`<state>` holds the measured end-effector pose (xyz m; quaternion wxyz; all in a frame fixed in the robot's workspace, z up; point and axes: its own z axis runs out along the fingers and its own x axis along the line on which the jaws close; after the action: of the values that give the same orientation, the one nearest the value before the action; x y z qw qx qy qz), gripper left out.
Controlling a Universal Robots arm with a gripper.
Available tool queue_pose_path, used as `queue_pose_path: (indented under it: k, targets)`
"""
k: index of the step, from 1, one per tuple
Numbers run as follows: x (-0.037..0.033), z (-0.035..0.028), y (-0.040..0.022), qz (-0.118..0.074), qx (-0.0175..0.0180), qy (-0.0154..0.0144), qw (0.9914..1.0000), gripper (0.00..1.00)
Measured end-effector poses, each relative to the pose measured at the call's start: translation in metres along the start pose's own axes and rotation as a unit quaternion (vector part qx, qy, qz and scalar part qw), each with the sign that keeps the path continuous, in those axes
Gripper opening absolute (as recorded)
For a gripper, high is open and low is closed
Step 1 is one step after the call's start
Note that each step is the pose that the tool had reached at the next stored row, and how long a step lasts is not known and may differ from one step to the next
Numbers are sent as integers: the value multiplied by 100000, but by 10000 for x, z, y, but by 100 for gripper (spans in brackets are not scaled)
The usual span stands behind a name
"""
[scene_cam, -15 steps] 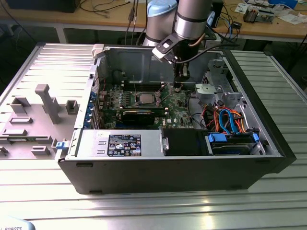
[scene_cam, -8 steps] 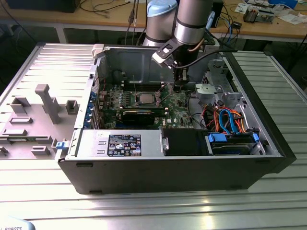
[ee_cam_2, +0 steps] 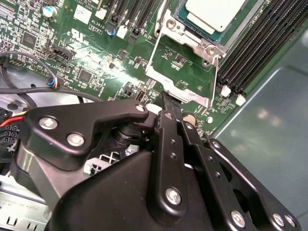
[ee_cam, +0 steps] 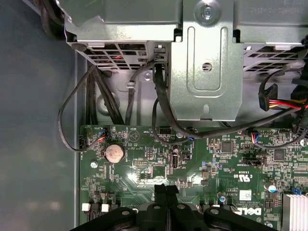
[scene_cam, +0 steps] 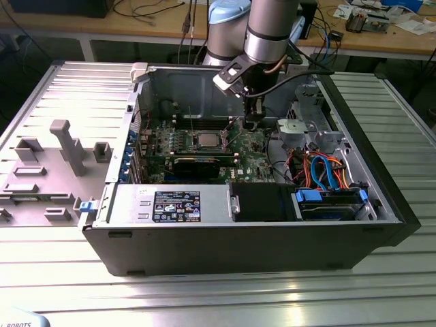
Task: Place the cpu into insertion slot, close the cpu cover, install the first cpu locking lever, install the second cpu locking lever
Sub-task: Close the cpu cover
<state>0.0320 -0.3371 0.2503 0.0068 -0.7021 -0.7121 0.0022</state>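
The cpu [ee_cam_2: 216, 12] lies flat in the insertion slot [ee_cam_2: 185, 26], its pale metal face up; in the exterior view the cpu [scene_cam: 206, 141] sits mid-motherboard. The cpu cover [ee_cam_2: 183, 90], a thin silver frame, is swung open and stands tilted up beside the socket, board showing through its window. My gripper [ee_cam_2: 167, 98] is shut with nothing between its fingers, its tips at the cover's outer edge. In the exterior view the gripper [scene_cam: 253, 124] hangs just to the right of the socket. The first wrist view shows the gripper [ee_cam: 166, 188] low over the board.
The open computer case [scene_cam: 381, 204] walls in the motherboard [ee_cam: 221, 159]. A metal drive cage [ee_cam: 207, 72] and black cables [ee_cam: 163, 110] lie past the board's edge. Memory slots [ee_cam_2: 260, 43] flank the socket. A black card [scene_cam: 197, 163] and bundled orange and blue cables [scene_cam: 327, 174] sit nearby.
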Motion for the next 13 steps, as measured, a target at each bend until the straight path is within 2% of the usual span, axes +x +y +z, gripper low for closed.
queue_pose_path:
  k: [13]
  targets:
    - [0,0,-29,0,-1,0,100000,11]
